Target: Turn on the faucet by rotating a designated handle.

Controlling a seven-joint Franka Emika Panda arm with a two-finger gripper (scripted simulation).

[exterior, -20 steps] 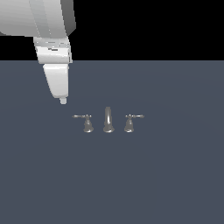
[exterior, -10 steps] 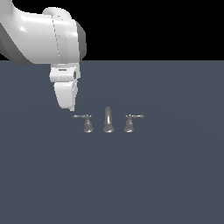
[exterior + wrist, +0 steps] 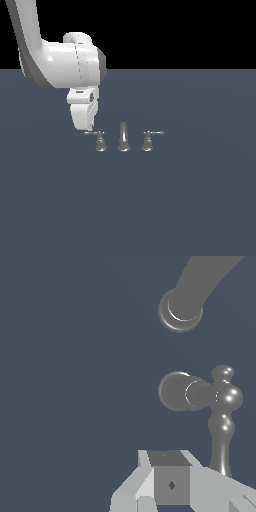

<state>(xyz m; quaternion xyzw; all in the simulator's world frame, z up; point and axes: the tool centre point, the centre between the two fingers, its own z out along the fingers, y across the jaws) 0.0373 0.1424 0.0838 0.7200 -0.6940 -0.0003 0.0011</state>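
Now the gripper, whose finger spread I cannot tell, hangs just beside the left handle of the faucet, so the approach looks nearly done and the next move calls for pushing the lever round.

The exterior view stands well back, level and head-on, facing the faucet at centre, arm entering from 10 o'clock. The wrist view looks straight down from close above, fingers at 6 o'clock. Both share the handle and spout.
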